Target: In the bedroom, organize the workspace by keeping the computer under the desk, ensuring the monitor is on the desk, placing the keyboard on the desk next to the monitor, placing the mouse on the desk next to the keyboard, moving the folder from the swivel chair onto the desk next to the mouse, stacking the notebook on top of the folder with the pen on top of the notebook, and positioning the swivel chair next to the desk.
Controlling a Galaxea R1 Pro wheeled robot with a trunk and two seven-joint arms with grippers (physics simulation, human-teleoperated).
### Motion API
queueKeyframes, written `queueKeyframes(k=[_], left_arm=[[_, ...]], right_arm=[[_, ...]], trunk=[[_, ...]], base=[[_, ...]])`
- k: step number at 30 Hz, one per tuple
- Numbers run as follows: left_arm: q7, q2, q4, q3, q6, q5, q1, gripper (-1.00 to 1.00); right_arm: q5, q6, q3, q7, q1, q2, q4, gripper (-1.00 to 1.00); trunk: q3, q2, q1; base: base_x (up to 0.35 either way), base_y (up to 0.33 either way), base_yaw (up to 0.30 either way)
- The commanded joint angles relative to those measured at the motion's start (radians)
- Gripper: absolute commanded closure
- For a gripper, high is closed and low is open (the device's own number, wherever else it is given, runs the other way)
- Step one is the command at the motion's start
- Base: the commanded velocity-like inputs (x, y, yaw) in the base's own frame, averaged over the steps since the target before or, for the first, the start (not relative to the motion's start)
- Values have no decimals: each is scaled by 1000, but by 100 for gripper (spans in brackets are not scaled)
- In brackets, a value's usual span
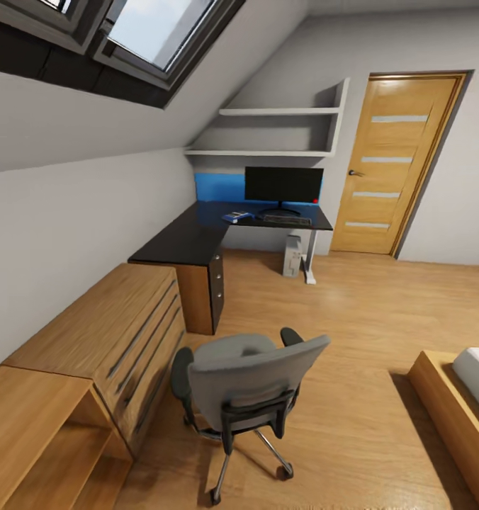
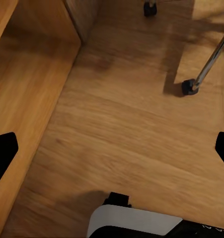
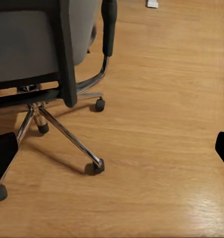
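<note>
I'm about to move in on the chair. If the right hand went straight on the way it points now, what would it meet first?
Probably bare wooden floor. The right hand points down at the boards, with the chair's legs and wheels off to one side; depth is hard to judge.

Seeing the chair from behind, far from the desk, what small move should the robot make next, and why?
Probably roll forward toward the swivel chair. It stands with its back to the camera, well short of the desk, so its seat is partly hidden and no folder can be seen. Both grippers look open over bare floor.
</note>
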State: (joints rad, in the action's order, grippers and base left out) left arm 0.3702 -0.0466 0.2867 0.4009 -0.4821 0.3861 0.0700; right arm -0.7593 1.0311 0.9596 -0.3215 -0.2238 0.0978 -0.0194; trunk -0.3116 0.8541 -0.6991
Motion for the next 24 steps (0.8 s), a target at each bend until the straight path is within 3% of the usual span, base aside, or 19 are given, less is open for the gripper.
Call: queueKeyframes(k=[1, 16, 24], left_arm=[[8, 1, 0, 9, -3, 4, 1, -100], [8, 1, 0, 9, -3, 5, 1, -100], [7, 1, 0, 9, -3, 5, 1, -100]], right_arm=[[1, 1, 8, -9, -1, 1, -2, -100], [1, -3, 10, -8, 0, 0, -2, -100], [1, -5, 11, -7, 0, 2, -2, -100]], trunk=[[-1, 1, 0], [-1, 1, 0], [-1, 1, 0]], base=[[0, 13, -300], [0, 5, -300], [0, 205, -298]])
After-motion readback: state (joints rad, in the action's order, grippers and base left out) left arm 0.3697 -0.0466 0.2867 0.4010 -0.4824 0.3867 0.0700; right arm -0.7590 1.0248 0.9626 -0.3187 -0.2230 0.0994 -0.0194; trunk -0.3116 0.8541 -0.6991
